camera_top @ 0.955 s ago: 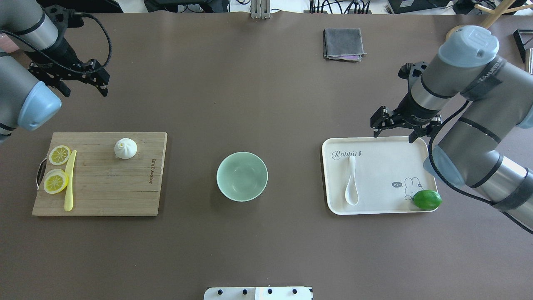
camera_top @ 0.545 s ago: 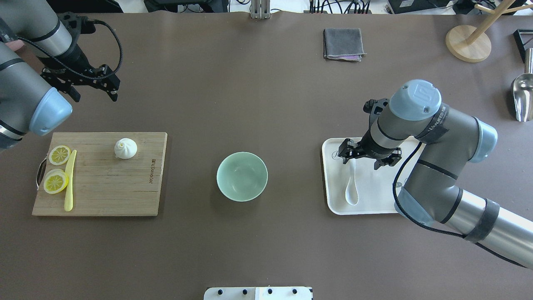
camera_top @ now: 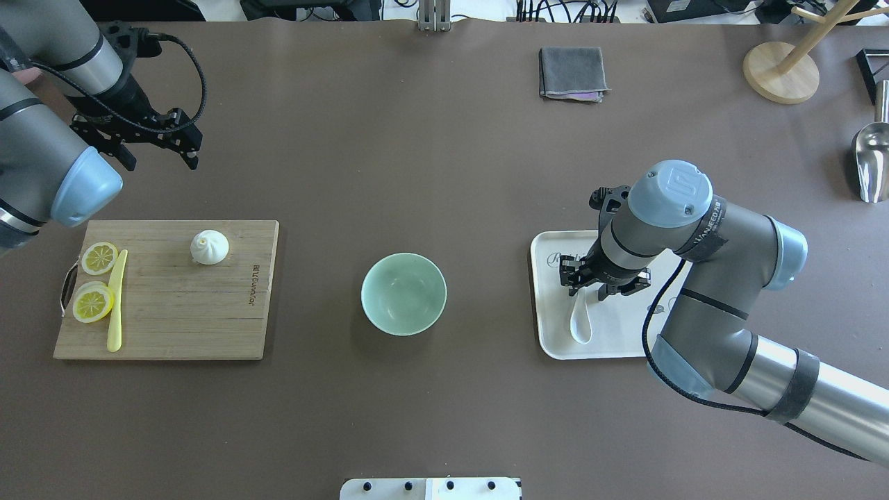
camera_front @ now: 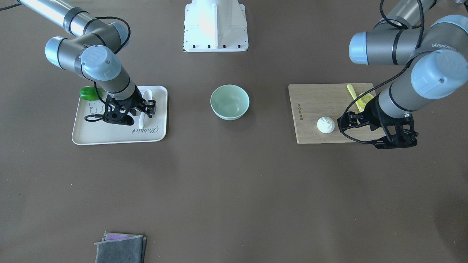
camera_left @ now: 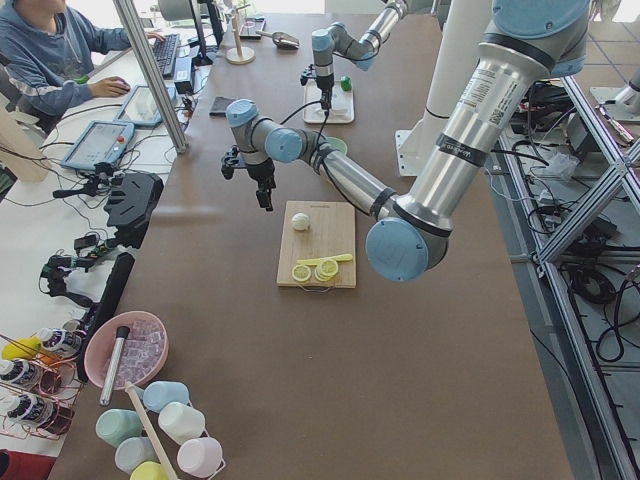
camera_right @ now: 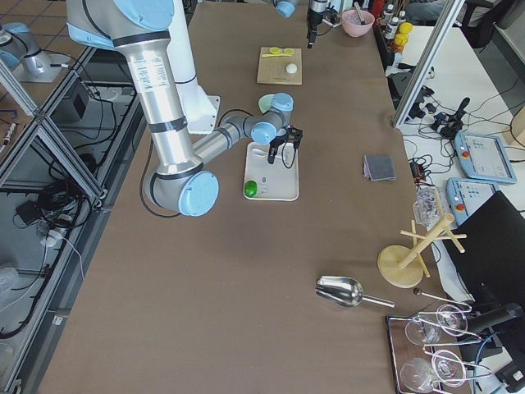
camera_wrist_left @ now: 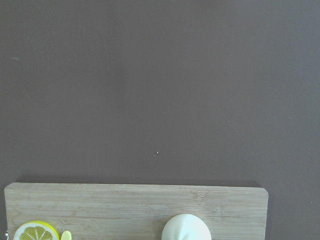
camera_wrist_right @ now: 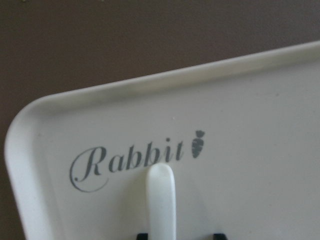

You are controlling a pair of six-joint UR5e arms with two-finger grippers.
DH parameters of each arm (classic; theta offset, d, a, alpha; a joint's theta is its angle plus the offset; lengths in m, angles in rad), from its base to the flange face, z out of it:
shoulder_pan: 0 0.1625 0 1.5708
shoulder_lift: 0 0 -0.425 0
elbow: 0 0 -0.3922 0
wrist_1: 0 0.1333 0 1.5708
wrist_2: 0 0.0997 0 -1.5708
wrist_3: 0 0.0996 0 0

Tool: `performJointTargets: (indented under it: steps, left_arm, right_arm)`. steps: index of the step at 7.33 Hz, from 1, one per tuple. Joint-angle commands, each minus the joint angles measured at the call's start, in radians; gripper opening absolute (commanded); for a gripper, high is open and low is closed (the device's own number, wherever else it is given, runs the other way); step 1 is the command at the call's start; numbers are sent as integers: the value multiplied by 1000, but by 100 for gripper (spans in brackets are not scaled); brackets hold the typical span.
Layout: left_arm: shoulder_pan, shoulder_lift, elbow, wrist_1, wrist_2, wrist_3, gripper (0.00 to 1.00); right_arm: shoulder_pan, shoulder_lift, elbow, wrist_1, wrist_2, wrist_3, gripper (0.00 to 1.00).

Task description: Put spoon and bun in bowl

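Both jaws of the right gripper (camera_top: pixel 587 290) stand parted astride the handle of the small white ceramic soup spoon (camera_top: pixel 580 323), holding nothing yet, low over the cream rectangular tray (camera_top: pixel 551 344), seemingly so that closing pinches it.

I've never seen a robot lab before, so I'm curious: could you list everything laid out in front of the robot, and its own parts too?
bowl: 1, pale mint green, empty, table centre
spoon: 1, white, on the tray
bun: 1, white, on the cutting board
cutting board: 1, wooden, robot's left side
lemon slices: 2, yellow, board's outer end
knife: 1, pale yellow, beside the slices
tray: 1, white, robot's right side
lime: 1, green, tray corner
cloth: 1, grey, folded, far side
wooden stand: 1, far right corner
metal scoop: 1, silver, right edge
left gripper: 1, black, open, raised beyond the board
right gripper: 1, black, open, astride the spoon's handle
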Motion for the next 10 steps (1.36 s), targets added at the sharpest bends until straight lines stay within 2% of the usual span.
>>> performJointTargets:
  steps: [1,5,7,9,10]
  left_arm:
    - [1,0,-2,-1,-1,-9,98]
    - [1,0,-7,0,-1,-11,98]
    - [-1,9,-4,-1,1,-9,98]
    - [-15,12,-7,-1,4,-2,98]
    - [-21,12,-4,0,3,0,98]
  right_arm:
    - [5,-2,13,-4,6,0,0]
    - [40,26,24,-11,50,40,0]
    - [35,130,2,-11,39,200,0]
    - [20,190,-27,-10,13,293,0]
    - [-4,236,-59,-10,-35,348,0]
